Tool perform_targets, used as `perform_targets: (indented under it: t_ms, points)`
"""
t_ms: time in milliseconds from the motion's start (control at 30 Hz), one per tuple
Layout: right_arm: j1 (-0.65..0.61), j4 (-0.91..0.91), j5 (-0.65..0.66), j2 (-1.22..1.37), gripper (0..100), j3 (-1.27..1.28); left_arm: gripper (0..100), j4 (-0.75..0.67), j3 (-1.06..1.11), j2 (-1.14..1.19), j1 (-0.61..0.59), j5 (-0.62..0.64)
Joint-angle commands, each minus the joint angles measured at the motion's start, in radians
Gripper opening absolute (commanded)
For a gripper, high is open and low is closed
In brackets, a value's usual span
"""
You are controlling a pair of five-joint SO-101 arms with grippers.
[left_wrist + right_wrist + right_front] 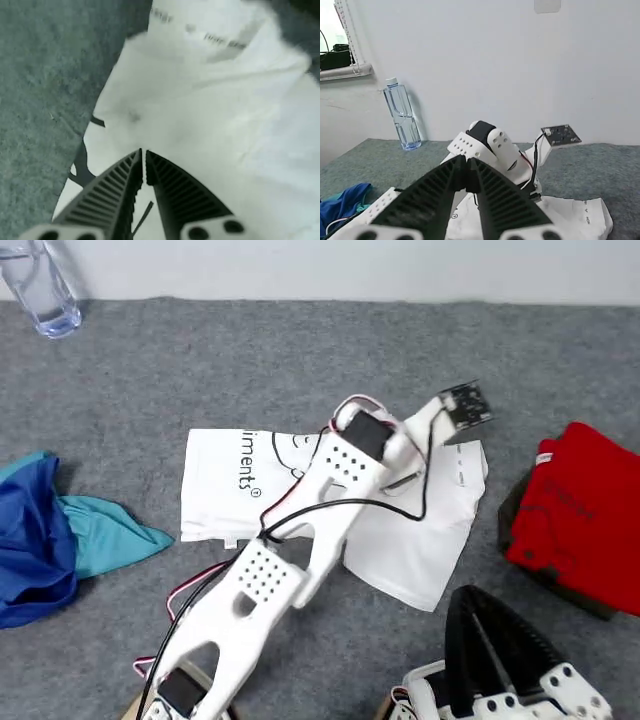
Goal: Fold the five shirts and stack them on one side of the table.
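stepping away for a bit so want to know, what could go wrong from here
1. The left hand is shut with its tips at the white shirt, and a real pinch on cloth is not clear. A pull might drag and bunch the rumpled shirt instead of folding it.
2. The black cable hangs loose off that arm above the shirt and may snag cloth if the arm swings.

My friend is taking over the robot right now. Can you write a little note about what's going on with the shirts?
Left tool: shut, tips at the white shirt in the table's middle.
Right tool: shut, raised off the table, holding nothing.
Red shirt lies at the right side on a dark cloth; blue shirt and teal shirt sit crumpled at the left.
Done: red looks folded.
Left: finish the white, fold blue and teal, stack all.
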Motion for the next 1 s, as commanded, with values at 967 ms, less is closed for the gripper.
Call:
perform_targets:
  t_ms: [967]
  points:
    - [-0.01,0.079,0.0,0.005,0.8,0.124,1,0.021,0.657,-0.377,-0.126,0.048]
